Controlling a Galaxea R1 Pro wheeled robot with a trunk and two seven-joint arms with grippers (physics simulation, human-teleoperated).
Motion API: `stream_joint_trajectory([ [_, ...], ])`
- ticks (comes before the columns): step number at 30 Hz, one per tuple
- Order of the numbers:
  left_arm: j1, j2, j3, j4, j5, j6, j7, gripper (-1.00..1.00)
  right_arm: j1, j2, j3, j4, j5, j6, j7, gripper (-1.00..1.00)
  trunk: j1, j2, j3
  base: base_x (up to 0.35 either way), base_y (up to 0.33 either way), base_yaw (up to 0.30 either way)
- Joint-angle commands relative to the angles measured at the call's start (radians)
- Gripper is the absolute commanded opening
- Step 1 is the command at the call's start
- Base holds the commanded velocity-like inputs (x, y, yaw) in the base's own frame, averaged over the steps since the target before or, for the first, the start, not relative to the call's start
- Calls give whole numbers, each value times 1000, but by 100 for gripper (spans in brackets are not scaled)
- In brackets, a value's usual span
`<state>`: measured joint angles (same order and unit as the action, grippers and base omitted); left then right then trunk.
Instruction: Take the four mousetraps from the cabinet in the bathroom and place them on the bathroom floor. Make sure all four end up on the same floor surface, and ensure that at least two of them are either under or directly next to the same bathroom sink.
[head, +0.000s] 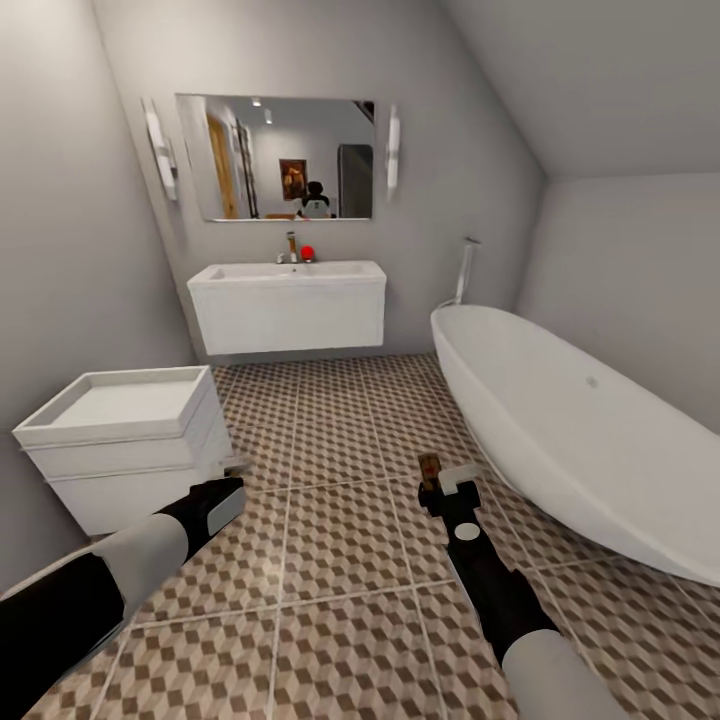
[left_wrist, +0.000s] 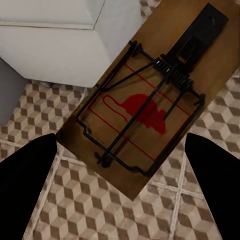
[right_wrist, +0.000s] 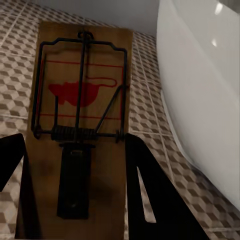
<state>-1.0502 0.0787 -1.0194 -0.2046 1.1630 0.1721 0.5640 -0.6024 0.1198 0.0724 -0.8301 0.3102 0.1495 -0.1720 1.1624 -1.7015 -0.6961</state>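
A brown wooden mousetrap (left_wrist: 145, 110) with black wire and a red mouse print sits between the dark fingers (left_wrist: 25, 185) of my left gripper (left_wrist: 121, 145), which is shut on it. In the head view this left gripper (head: 232, 478) hangs low beside the small white drawer unit. My right gripper (head: 432, 482) is shut on a second mousetrap (right_wrist: 82, 90), whose tip (head: 430, 465) pokes up above the cube-patterned bathroom floor (head: 340, 560). The white sink (head: 288, 298) hangs on the far wall, well ahead of both grippers. The cabinet is in view.
A small white drawer unit (head: 125, 440) stands against the left wall. A large white bathtub (head: 580, 430) takes up the right side, close to my right arm. A mirror (head: 275, 158) hangs above the sink. Open tiled floor runs between unit and tub.
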Motion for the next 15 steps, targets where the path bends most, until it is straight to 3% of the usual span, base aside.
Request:
stream_joint_trajectory([
  [1, -1, 1, -7, -4, 1, 7, 7, -100, 0, 0, 3, -1, 8, 9, -6, -100, 1, 0, -2, 338, 0, 263],
  [9, -1, 1, -7, -4, 1, 7, 7, -100, 0, 0, 3, 1, 7, 9, -5, -100, 1, 0, -6, 338, 0, 247],
  [15, -1, 0, -7, -4, 1, 7, 7, -100, 0, 0, 3, 16, 8, 9, -5, -100, 1, 0, -7, 338, 0, 83],
])
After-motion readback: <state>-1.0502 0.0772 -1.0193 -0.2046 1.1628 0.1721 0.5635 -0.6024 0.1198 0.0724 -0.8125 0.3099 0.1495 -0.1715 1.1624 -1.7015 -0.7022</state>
